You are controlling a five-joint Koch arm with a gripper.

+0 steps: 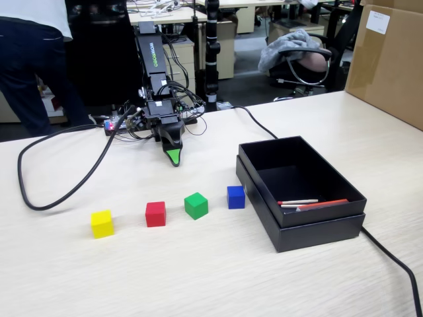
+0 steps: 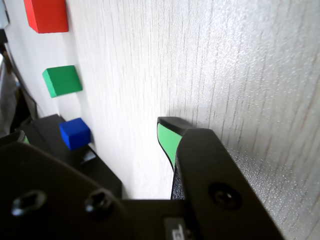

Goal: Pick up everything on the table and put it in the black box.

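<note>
Four cubes stand in a row on the pale wood-grain table: yellow, red, green and blue. The blue one is closest to the black box, which lies to the right in the fixed view. My gripper points down at the table behind the row, apart from every cube. The wrist view shows the red, green and blue cubes at the left, with the box beside the blue one. The gripper is open, its green-padded jaws wide apart and holding nothing.
Thin red and white sticks lie inside the black box. A thick black cable loops over the table's left side, and another runs past the box's right corner. A large cardboard box stands at the far right.
</note>
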